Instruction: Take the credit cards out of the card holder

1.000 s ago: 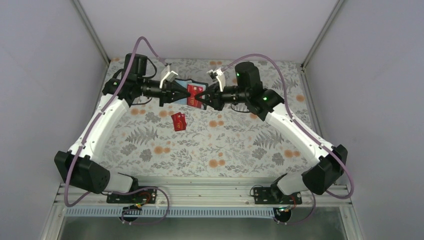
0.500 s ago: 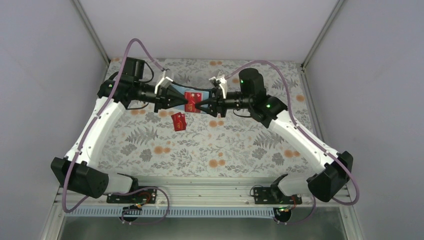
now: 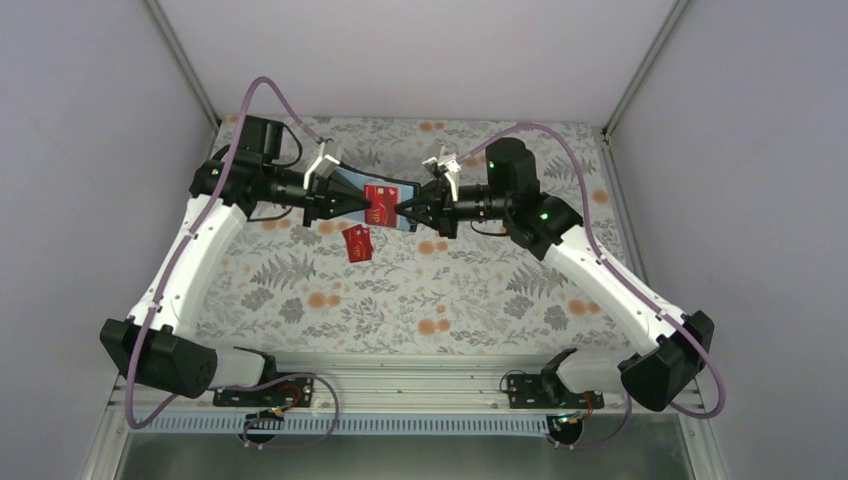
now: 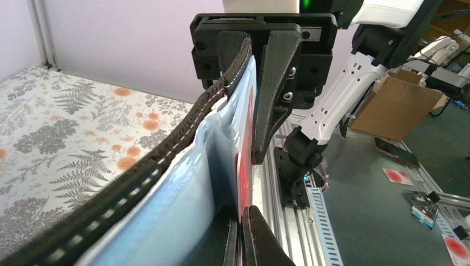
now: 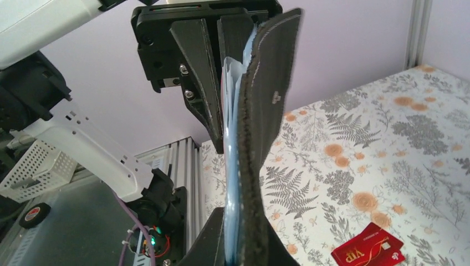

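Left gripper (image 3: 360,205) is clamped on the red card's edge and right gripper (image 3: 403,211) on the card holder (image 5: 269,111), the card (image 3: 382,198) tucked inside between their fingertips. The second card (image 3: 357,243) sits on the table (image 3: 480,290) below them.

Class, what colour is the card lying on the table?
The card is red, best seen from the right wrist.

From my right wrist camera I read "VIP" in gold letters on the red card (image 5: 368,246) lying on the floral surface (image 5: 388,138), at five o'clock. Its smaller print is illegible.
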You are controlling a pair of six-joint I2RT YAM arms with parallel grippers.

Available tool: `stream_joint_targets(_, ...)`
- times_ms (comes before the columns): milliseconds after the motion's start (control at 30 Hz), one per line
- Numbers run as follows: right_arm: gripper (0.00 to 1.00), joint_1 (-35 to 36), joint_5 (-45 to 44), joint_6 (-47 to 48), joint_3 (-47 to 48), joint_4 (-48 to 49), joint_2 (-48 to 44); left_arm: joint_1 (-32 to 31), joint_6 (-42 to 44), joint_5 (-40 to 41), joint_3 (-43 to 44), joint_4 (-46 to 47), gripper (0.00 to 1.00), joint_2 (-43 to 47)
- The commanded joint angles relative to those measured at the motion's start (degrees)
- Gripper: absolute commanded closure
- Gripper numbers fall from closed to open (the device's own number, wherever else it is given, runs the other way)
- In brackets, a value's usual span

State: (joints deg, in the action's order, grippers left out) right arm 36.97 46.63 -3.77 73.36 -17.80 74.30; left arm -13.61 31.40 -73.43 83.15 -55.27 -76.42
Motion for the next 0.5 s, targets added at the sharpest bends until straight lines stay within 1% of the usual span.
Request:
stream_joint_targets(0, 0.96, -0.2, 0.6, 0.4, -0.1, 1.5, -0.1, 0.2, 3.0, -3.1, 1.4, -1.0, 0.98, 1.5)
stream_joint_targets(67, 0.96, -0.3, 1.1, 0.5, -0.4, 1.6, -0.6, 0.3, 5.7, -3.6, 1.7, -3.0, 0.96, 1.7)
stream_joint_targets(133, 0.96, -0.4, 1.7, 0.7, -0.5, 1.5, -1.0, 0.3, 7.8, -3.8, 1.9, -4.3, 0.82, 2.0)
stream_joint_targets(167, 0.96, -0.3, 2.4, 1.1, -0.6, 1.4, -1.1, 0.3, 7.8, -3.4, 1.7, -4.0, 0.79, 2.3)
stream_joint_targets(233, 0.96, -0.3, 3.5, 1.5, -0.6, 1.4, -1.3, 0.3, 4.8, -1.3, 1.0, -1.5, 0.78, 2.8)
stream_joint_targets(300, 0.96, -0.4, 3.7, 2.0, -0.5, 1.2, -1.5, 0.3, 4.0, -0.1, 1.0, -0.8, 0.80, 2.7)
stream_joint_targets(333, 0.96, -0.4, 3.6, 2.2, -0.4, 1.1, -1.7, 0.3, 4.3, -0.2, 1.1, -1.2, 0.84, 2.6)
stream_joint_targets(400, 0.96, -0.3, 3.7, 2.4, -0.1, 1.0, -1.8, 0.3, 4.3, -0.3, 1.1, -1.2, 0.97, 2.4)
stream_joint_targets(467, 0.96, -0.4, 4.0, 2.4, -0.1, 1.0, -1.8, 0.3, 4.5, -0.4, 1.0, -1.5, 0.98, 2.4)
